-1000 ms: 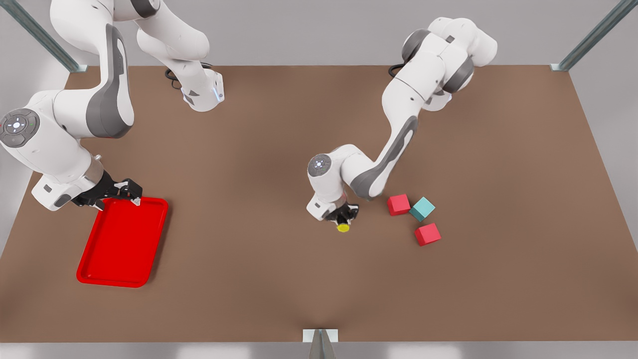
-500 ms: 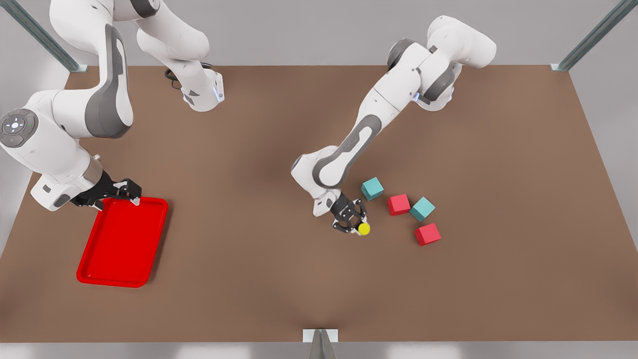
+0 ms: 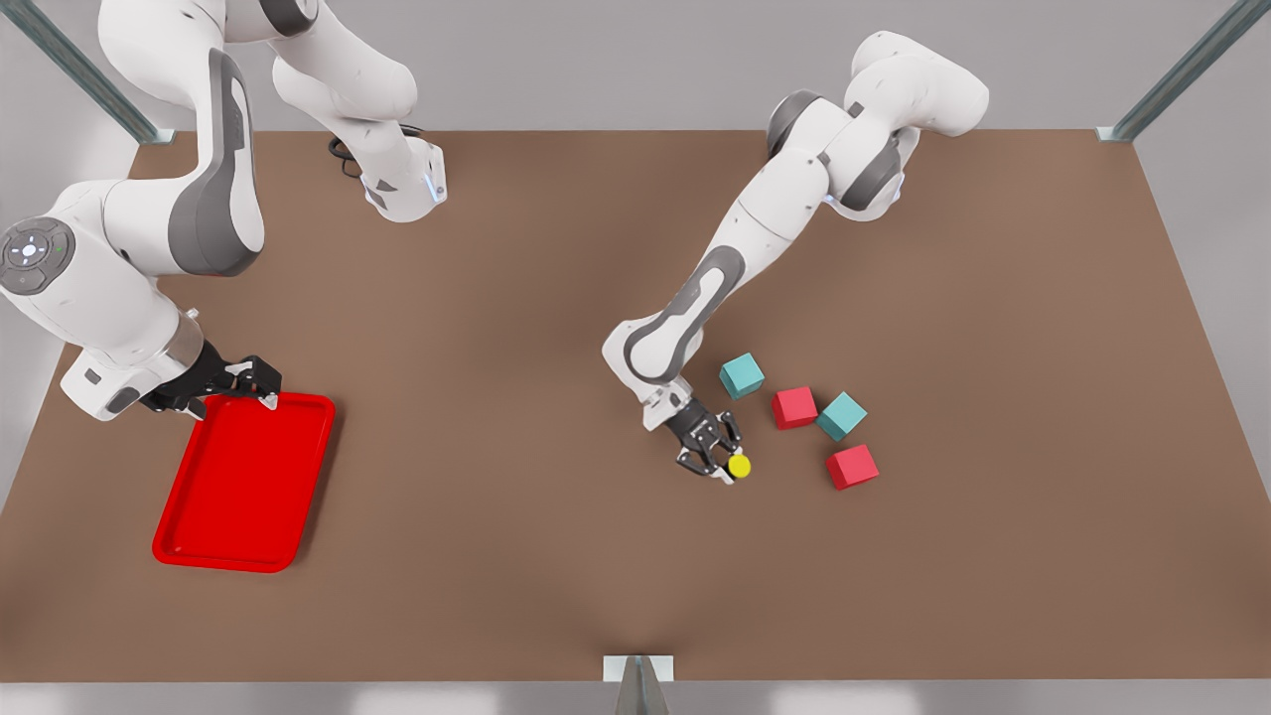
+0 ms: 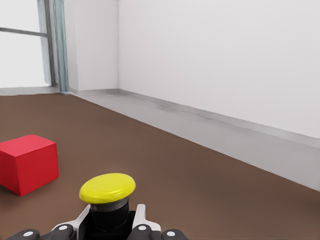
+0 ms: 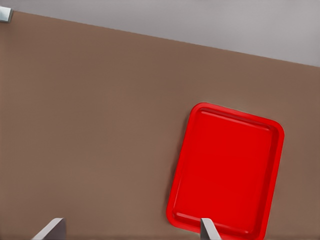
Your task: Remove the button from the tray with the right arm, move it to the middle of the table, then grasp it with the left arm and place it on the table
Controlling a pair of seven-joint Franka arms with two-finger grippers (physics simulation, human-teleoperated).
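Note:
The button (image 3: pixel 739 465), a yellow cap on a black body, sits between the fingers of my left gripper (image 3: pixel 730 467), which is shut on it low over the table (image 3: pixel 516 298), near the middle. In the left wrist view the button (image 4: pixel 107 189) stands cap-up in the left gripper (image 4: pixel 110 226). My right gripper (image 3: pixel 260 385) hangs open over the far edge of the red tray (image 3: pixel 243 482), at the front view's left. Only one of its spread fingertips (image 5: pixel 52 227) is over the tray (image 5: pixel 225 170), which holds nothing.
Several cubes lie just to the front view's right of the button: a teal cube (image 3: pixel 742 375), a red cube (image 3: pixel 794 407), a second teal cube (image 3: pixel 841 415) and a red cube (image 3: pixel 852 466). That last red cube (image 4: pixel 27 162) lies near the button.
The left arm has swung and turned its wrist, carrying the button toward the front view's right and a little nearer. A teal cube it covered now shows. The right arm has stayed still.

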